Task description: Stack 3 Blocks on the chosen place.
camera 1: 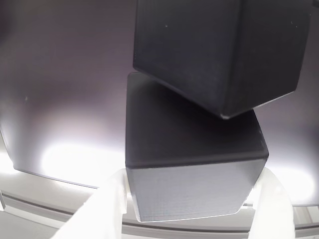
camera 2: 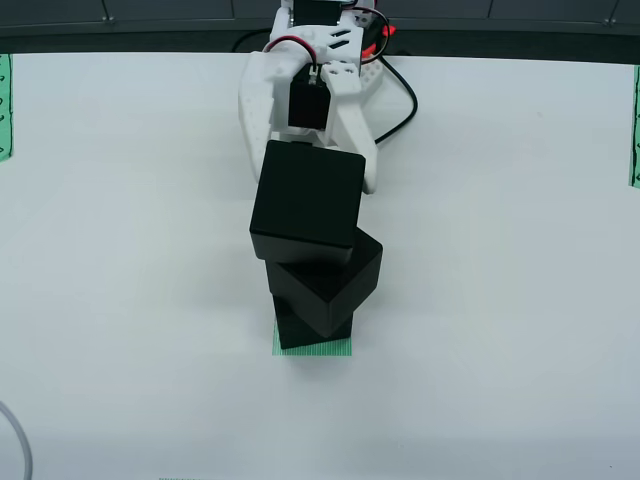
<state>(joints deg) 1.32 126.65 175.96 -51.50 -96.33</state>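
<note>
Black top block [camera 2: 306,203] sits gripped between your gripper's [camera 1: 192,199] white fingers [camera 1: 107,204], overhanging the twisted middle block [camera 2: 335,280] toward 11 o'clock; release it off-centre and your stack topples.

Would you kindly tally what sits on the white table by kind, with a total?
Black blocks: 3, the top block, the middle block and the bottom block, stacked.
Green striped patch: 1, under the stack.
Grippers: 1, the white gripper at the top block.
Green edge patches: 2, one at the left edge and one at the right.
Total: 7
</note>
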